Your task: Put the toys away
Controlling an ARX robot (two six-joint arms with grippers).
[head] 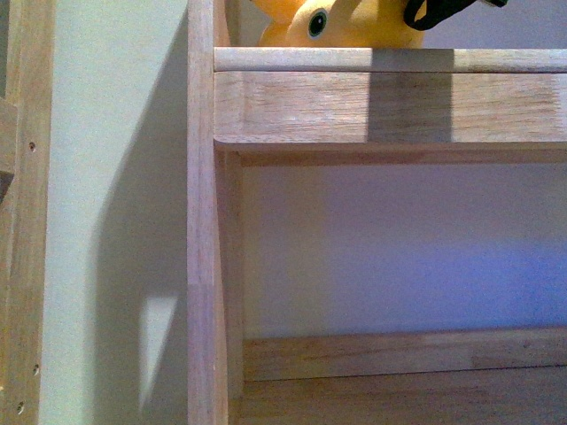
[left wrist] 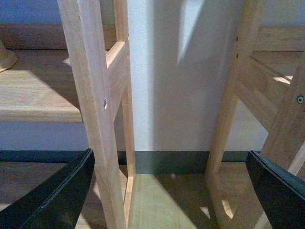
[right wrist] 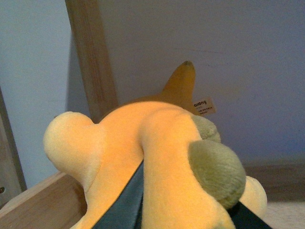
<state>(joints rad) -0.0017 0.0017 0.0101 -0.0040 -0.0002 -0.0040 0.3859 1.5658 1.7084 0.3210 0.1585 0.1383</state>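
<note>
The right gripper [right wrist: 181,217] holds the orange-yellow plush animal [head: 341,25] on the upper wooden shelf [head: 390,60]: placement under way. Next, I judge, comes release and withdrawal. The left gripper [left wrist: 169,186] hangs wide and empty.

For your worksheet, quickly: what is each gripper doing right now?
Left gripper: open, holding nothing.
Right gripper: shut on the plush toy at the shelf.
</note>
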